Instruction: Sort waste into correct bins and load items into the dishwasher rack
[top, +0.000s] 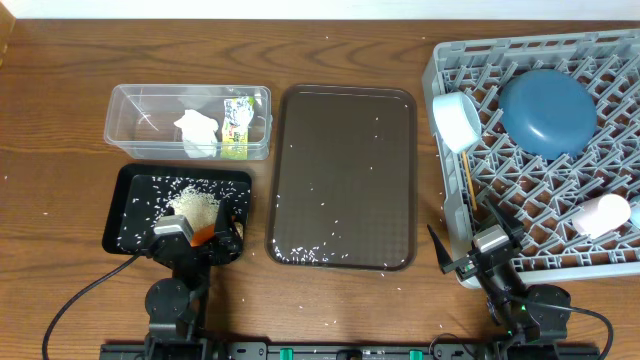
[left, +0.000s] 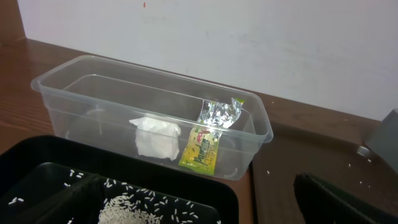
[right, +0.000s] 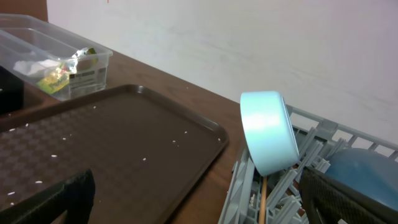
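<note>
The clear tub (top: 140, 105) holds the crumpled white tissue (top: 198, 132) and the yellow-green wrapper (top: 237, 128); both also show in the left wrist view, tissue (left: 155, 138) and wrapper (left: 204, 144). The black tray (top: 128, 205) holds a rice pile (top: 195, 207) and the orange carrot (top: 204, 236). The grey rack (top: 520, 45) holds the blue bowl (top: 547, 110), the white bowl (top: 457, 120) on edge, the chopsticks (top: 467, 182) and a cup (top: 600, 215). My left gripper (top: 188, 232) is open over the black tray's front edge. My right gripper (top: 475, 242) is open at the rack's front left corner.
The dark brown serving tray (top: 345, 120) lies between the bins and the rack, with loose rice grains (top: 300, 255) scattered on it, mostly near its front edge. A few grains lie on the wooden table around it. The right wrist view shows the bowl (right: 268, 130) above a chopstick (right: 262, 199).
</note>
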